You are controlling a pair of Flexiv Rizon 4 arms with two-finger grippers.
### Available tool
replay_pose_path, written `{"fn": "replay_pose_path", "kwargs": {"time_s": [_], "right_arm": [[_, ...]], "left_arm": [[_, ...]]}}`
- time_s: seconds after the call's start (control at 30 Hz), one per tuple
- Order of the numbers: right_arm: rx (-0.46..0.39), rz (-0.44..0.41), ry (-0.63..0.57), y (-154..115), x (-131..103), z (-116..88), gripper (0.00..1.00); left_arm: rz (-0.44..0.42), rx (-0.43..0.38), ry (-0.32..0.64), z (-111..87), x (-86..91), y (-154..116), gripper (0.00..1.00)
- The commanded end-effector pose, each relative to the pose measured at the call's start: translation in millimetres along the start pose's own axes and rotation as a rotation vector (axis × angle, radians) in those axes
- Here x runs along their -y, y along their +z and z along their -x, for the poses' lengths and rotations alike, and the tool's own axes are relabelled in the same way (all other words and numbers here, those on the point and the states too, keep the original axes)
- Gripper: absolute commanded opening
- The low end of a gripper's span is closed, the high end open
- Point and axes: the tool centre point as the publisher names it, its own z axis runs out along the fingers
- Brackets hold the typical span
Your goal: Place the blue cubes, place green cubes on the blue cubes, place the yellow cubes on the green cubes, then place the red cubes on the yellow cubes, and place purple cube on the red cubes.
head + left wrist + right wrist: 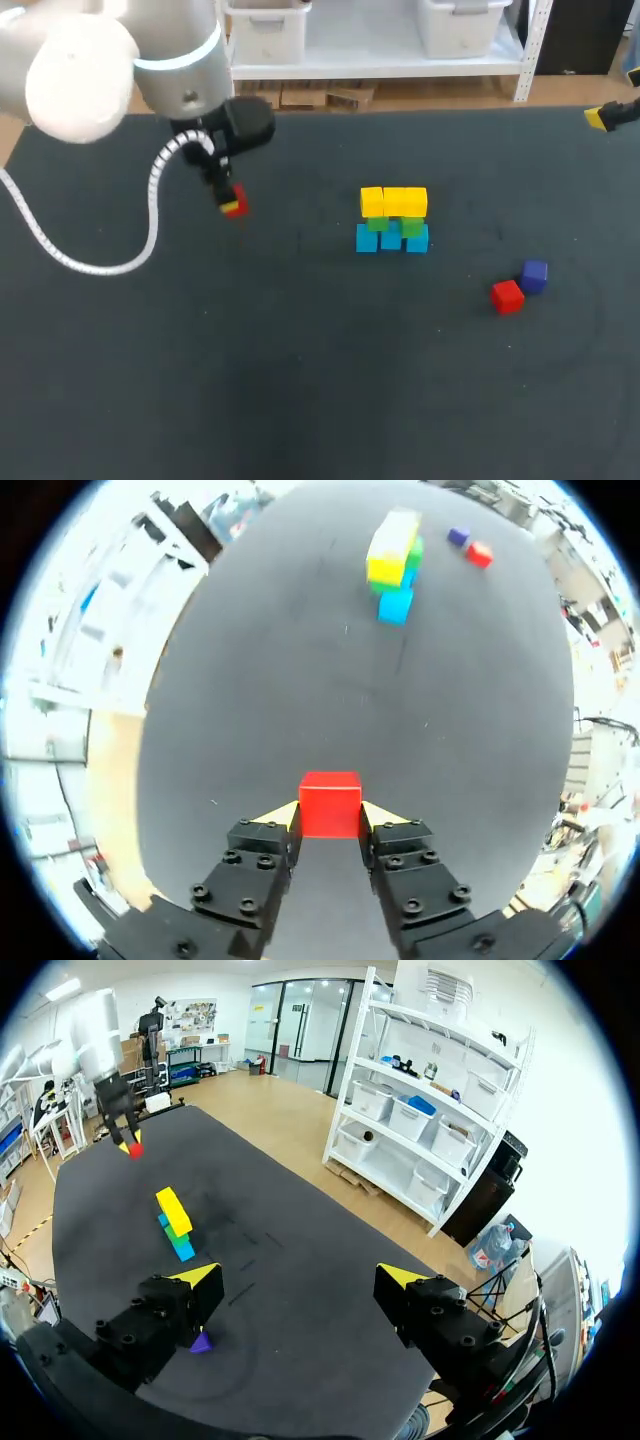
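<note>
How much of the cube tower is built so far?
Three layers look done: blue cubes at the bottom, green cubes on them, yellow cubes on top. The left end effector holds one red cube, not yet on the yellow ones. A second red cube and the purple cube lie on the table, unplaced.

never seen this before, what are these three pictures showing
This is a robot with two arms at a dark table. One picture looks down from above; the two round ones come from a camera on each wrist. The left pincer is shut on a red cube. The right pincer is open and empty. On the table stand blue cubes, green cubes on them, yellow cubes on top. Nearby lie a second red cube and a purple cube.
</note>
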Motion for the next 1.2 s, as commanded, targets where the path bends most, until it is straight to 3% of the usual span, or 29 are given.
{"fn": "replay_pose_path", "kwargs": {"time_s": [0.03, 0.27, 0.63, 0.93, 1.2], "right_arm": [[-0.001, -0.039, 0.002, -2, -4, -1, 1.0], [-0.001, -0.039, 0.002, -2, -4, -1, 1.0], [-0.001, -0.039, 0.002, -2, -4, -1, 1.0], [-0.001, -0.039, 0.002, -2, -4, -1, 1.0], [-0.001, -0.039, 0.002, -2, -4, -1, 1.0]], "left_arm": [[0.004, -0.009, 0.037, 10.7, -7.4, -33, 0.0], [0.011, -0.047, 0.086, 52.2, -16.1, -47, 0.0], [-0.042, -0.069, 0.234, 115.0, -14.1, -53, 0.0], [-0.092, -0.129, 0.38, 147.4, 0.2, -41, 0.0], [-0.122, -0.174, 0.387, 168.1, 9.8, -29, 0.0]]}}
